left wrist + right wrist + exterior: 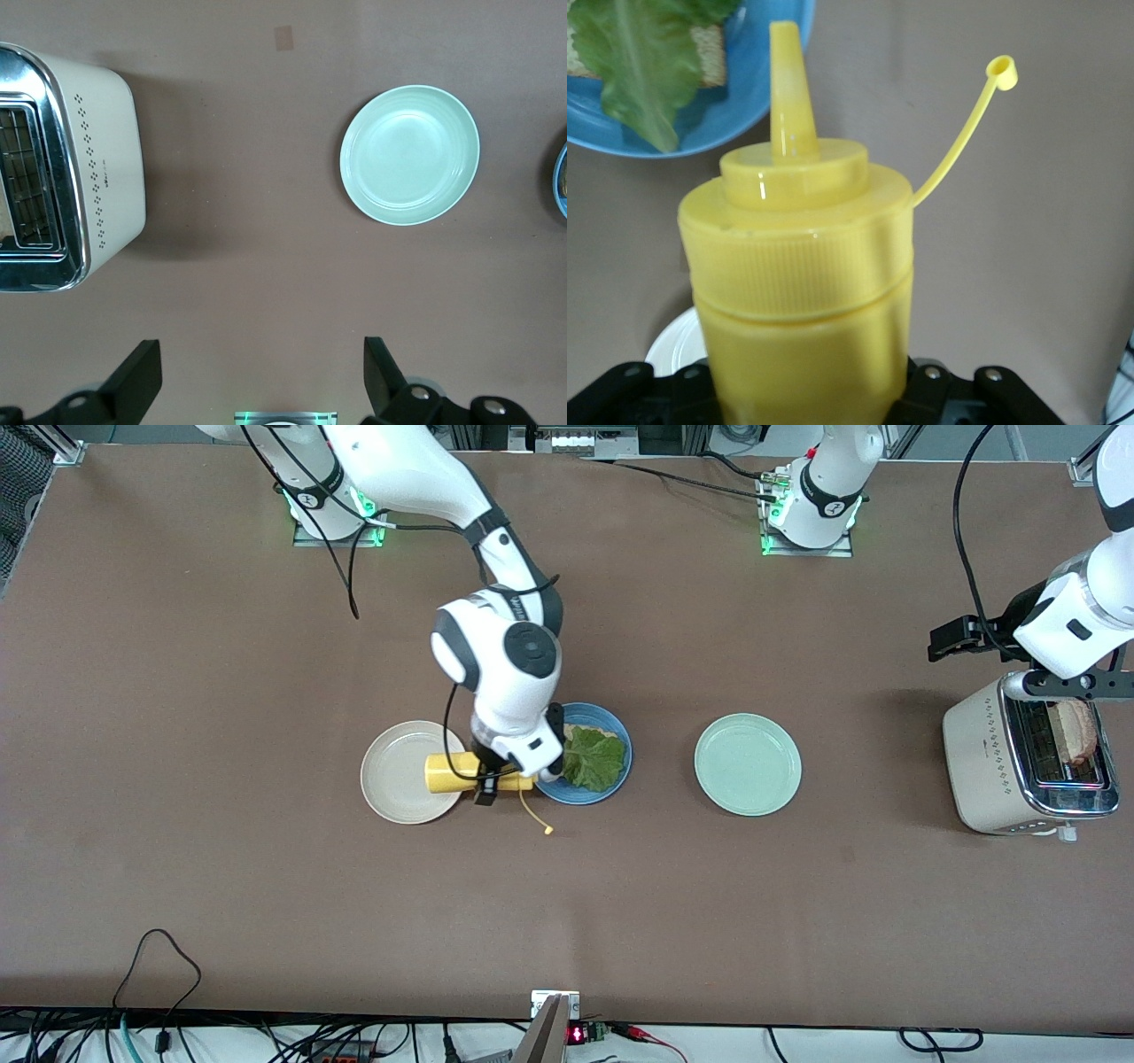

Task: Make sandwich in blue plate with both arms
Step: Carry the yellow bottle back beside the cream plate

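The right pincer (493,778) is clamped on a yellow squeeze bottle (461,772), held sideways over the gap between the beige plate (390,779) and the blue plate (611,731), whose lettuce leaf (592,758) on one bread slice (595,734) lies just beside the nozzle tip, toward the left arm's end. To sauce well, I judge the nozzle should sit above the leaf's middle, tipped down, then get one gentle squeeze, the dangling cap (548,830) kept clear. The left pincer (261,376) waits, jaws apart, over the surface (797,903) near the toaster (983,757), where a second slice (1076,731) stands.
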